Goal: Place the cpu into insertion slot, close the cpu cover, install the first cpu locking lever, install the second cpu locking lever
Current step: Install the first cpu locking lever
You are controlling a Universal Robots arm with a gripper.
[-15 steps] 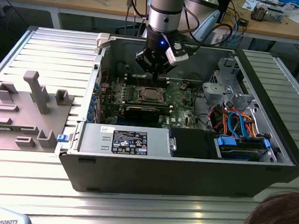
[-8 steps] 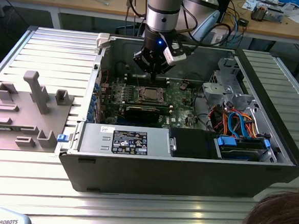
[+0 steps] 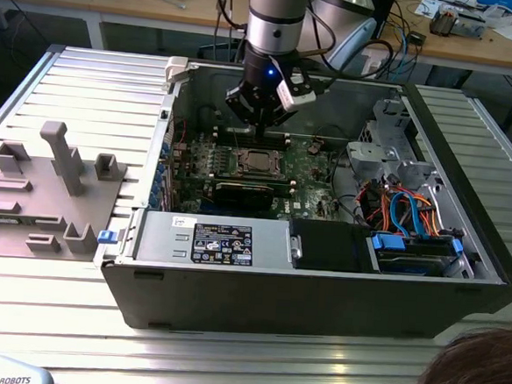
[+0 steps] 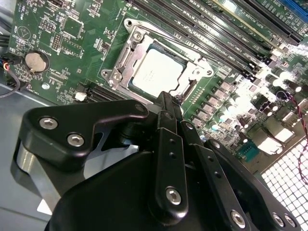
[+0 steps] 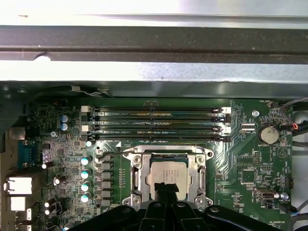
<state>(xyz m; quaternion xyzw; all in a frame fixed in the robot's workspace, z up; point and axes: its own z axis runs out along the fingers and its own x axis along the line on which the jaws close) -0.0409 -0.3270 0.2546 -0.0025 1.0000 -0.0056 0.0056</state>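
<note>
The cpu (image 4: 156,72) (image 5: 166,172) lies flat in the insertion slot (image 4: 138,32) (image 5: 131,199) on the green board (image 4: 62,43). The cpu cover (image 4: 121,60) (image 5: 139,175) is down around it, and the silver top shows through its window. My gripper (image 4: 169,98) (image 5: 166,187) hovers just over the chip's edge with its black fingertips together and nothing between them. Thin wire levers run along the socket's sides; I cannot tell whether they are latched. In the exterior view the gripper (image 3: 259,120) hangs inside the open case, just above the socket (image 3: 256,162).
Long black memory slots (image 5: 156,122) run beside the socket, and a coin battery (image 5: 268,134) sits farther off. The case wall (image 5: 154,72), power supply (image 3: 222,242), and drive cage with cables (image 3: 396,202) hem in the board. A grey fixture (image 3: 54,187) sits outside; a person's head (image 3: 476,374) is near.
</note>
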